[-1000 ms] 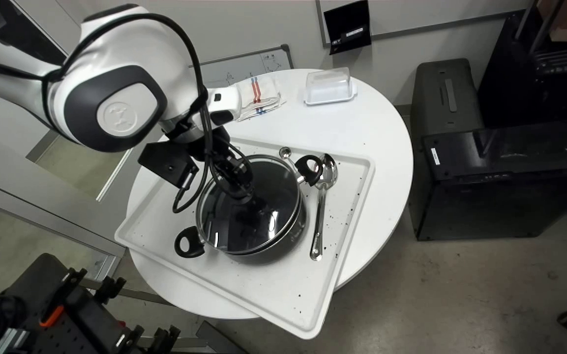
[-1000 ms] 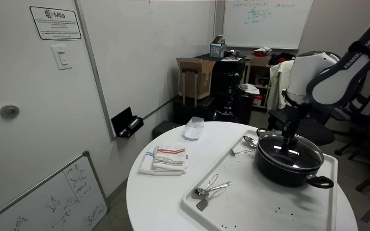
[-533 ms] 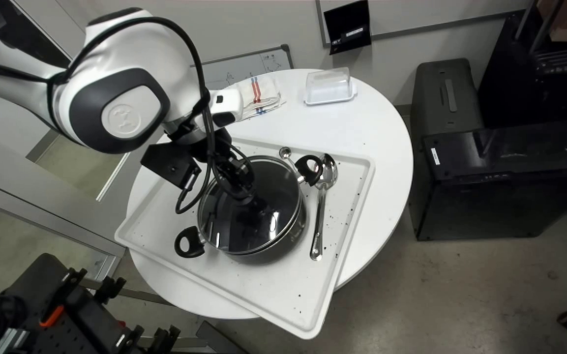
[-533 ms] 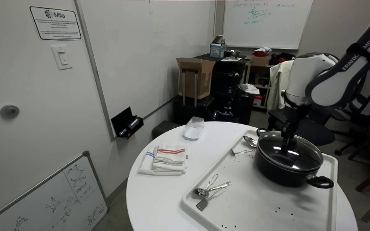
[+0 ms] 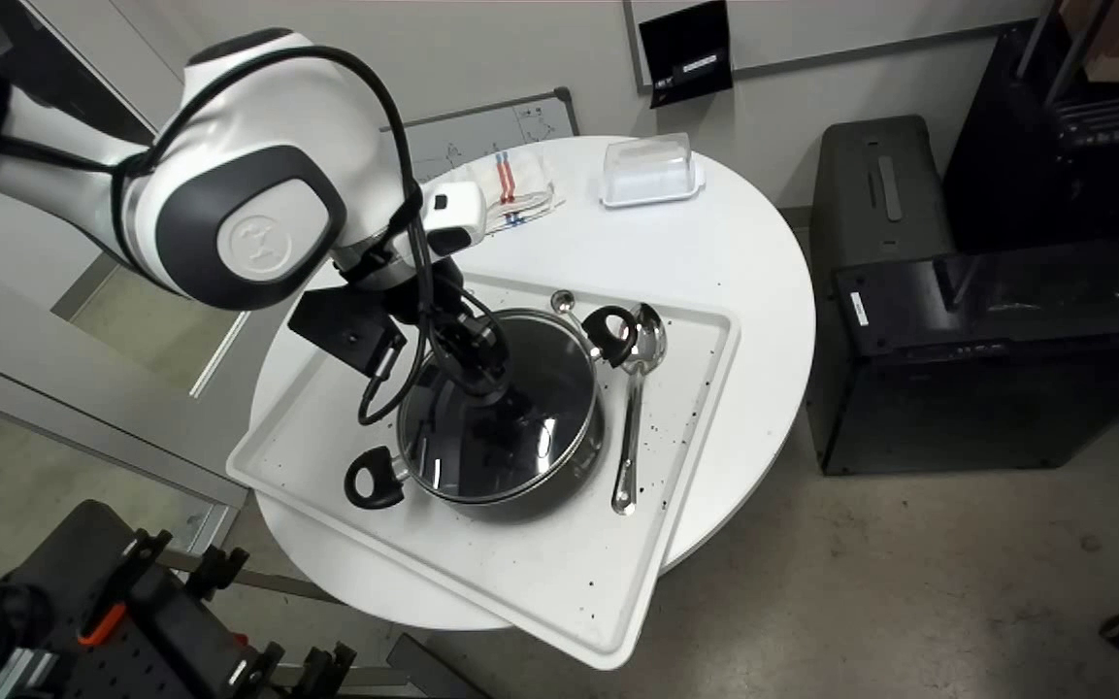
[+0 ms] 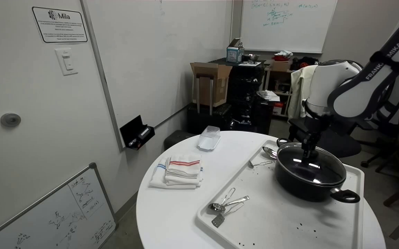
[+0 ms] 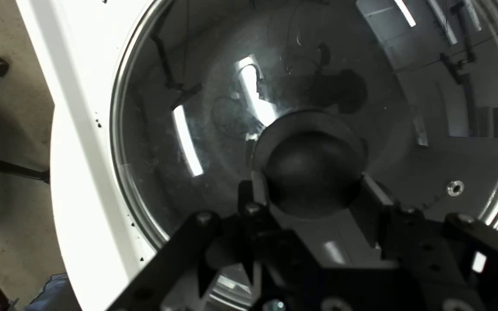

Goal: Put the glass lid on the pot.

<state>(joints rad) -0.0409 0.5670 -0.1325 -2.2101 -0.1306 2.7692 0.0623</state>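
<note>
The glass lid (image 5: 496, 451) is a see-through disc with a metal rim and a dark knob (image 7: 313, 172). It lies over the black pot (image 6: 299, 188), and its rim follows the pot's rim with little or no gap visible. The lid shows in an exterior view (image 6: 318, 169) and fills most of the wrist view (image 7: 227, 116). My gripper (image 7: 313, 185) has its fingers on both sides of the knob, touching it. In both exterior views the gripper (image 5: 486, 388) stands above the lid's middle. The pot (image 5: 574, 476) has a black handle on each side; its inside is dark behind the glass.
The pot stands on a white tray (image 6: 265, 214) on a round white table (image 5: 743, 291). A metal spoon (image 5: 631, 417) and a smaller one (image 5: 564, 302) lie beside the pot. Several small utensils (image 6: 225, 207), folded towels (image 6: 183, 171) and a plastic box (image 6: 209, 138) are farther off.
The lid and my gripper have moved down. The visible gap between the lid's rim and the pot's rim has closed. The pot has not moved.
</note>
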